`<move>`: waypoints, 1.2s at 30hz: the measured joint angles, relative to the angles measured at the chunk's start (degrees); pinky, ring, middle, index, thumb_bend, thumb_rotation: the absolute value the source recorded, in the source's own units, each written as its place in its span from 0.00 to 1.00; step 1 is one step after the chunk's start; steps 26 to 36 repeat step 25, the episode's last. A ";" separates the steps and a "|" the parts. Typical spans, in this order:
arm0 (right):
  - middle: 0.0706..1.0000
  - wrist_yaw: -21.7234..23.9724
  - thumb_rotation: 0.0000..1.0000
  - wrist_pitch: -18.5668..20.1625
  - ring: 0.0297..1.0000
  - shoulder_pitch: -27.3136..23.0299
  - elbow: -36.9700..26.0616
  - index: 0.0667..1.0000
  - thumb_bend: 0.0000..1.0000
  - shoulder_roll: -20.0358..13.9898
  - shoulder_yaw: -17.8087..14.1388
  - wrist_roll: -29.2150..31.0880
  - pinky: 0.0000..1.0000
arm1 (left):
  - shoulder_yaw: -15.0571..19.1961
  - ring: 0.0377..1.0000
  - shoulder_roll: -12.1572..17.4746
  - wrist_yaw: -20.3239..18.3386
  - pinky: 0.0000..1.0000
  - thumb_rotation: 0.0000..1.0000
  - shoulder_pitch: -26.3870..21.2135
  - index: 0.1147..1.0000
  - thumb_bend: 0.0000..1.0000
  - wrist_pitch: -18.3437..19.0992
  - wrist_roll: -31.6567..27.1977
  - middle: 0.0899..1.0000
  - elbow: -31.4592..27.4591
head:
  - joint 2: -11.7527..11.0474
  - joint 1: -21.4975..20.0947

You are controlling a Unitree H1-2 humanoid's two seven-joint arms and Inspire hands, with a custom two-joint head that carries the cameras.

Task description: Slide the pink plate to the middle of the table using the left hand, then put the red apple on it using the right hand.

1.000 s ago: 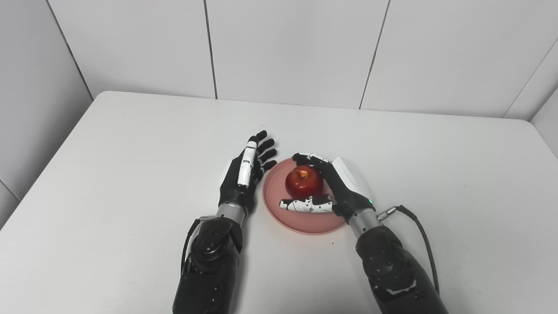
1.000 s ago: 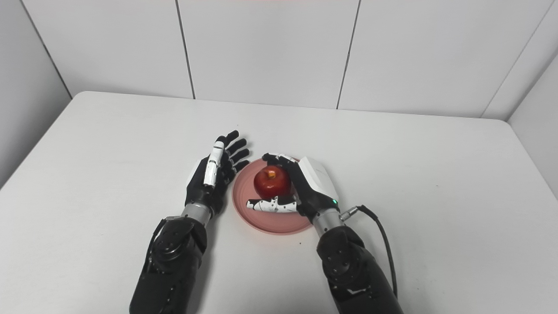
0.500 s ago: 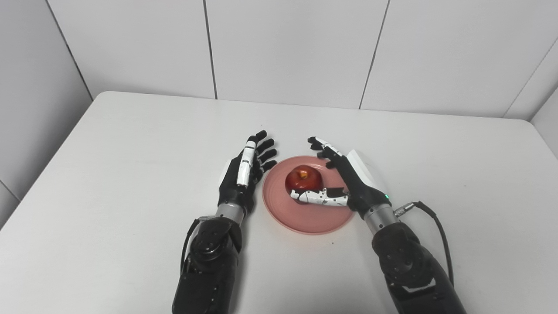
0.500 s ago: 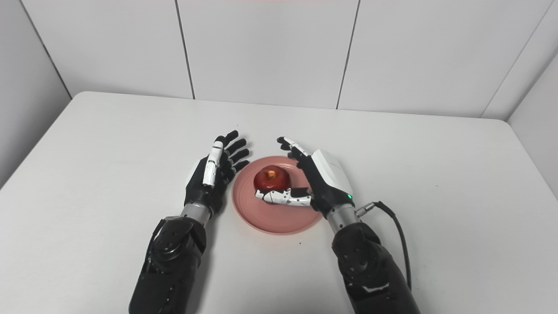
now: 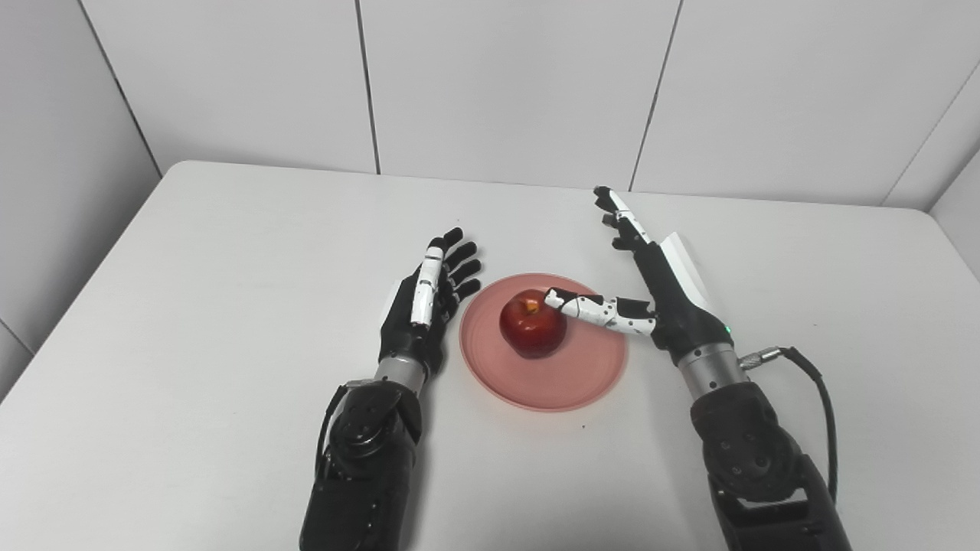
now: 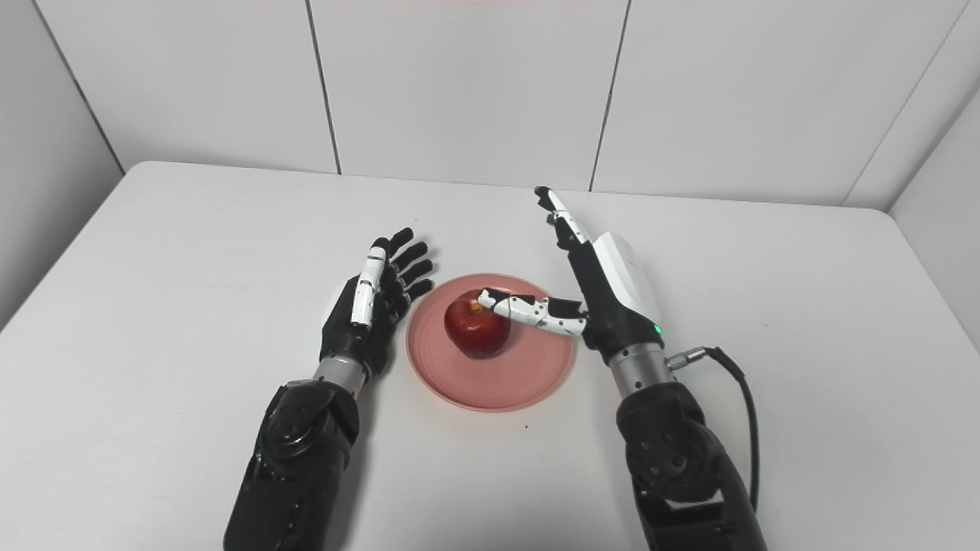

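Red apple point(image 5: 533, 327) on pink plate point(image 5: 570, 383); views agree.

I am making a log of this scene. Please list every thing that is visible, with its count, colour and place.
apple: one, red, on the plate
plate: one, pink, middle of the table
table: one, white, under everything
wall panels: white, behind the table
cable: one, black, at the right wrist
left hand: one, black and white, open, left of the plate
right hand: one, black and white, open, right of the apple, thumb tip near it
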 measured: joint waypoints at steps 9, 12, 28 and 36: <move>0.89 -4.27 0.70 -0.58 0.88 2.53 0.32 0.92 1.00 -0.09 -4.80 0.11 0.81 | 0.12 0.86 0.05 -0.25 0.86 1.00 0.00 0.85 0.38 -0.18 0.00 0.87 0.06 | -0.09 -0.44; 0.88 -5.63 0.75 -1.26 0.87 3.48 1.30 0.92 1.00 -0.07 -5.79 0.48 0.80 | 0.22 0.86 0.05 -0.30 0.86 1.00 0.00 0.85 0.38 -0.16 -0.01 0.87 0.06 | -0.09 -0.53; 0.90 -7.70 1.00 -2.51 0.87 5.48 5.43 0.91 0.82 0.33 -7.90 2.49 0.80 | 0.40 0.86 0.10 -0.35 0.87 1.00 0.00 0.86 0.39 0.04 -0.56 0.87 -0.13 | 0.09 -0.09; 0.90 -7.70 1.00 -2.51 0.87 5.48 5.43 0.91 0.82 0.33 -7.90 2.49 0.80 | 0.40 0.86 0.10 -0.35 0.87 1.00 0.00 0.86 0.39 0.04 -0.56 0.87 -0.13 | 0.09 -0.09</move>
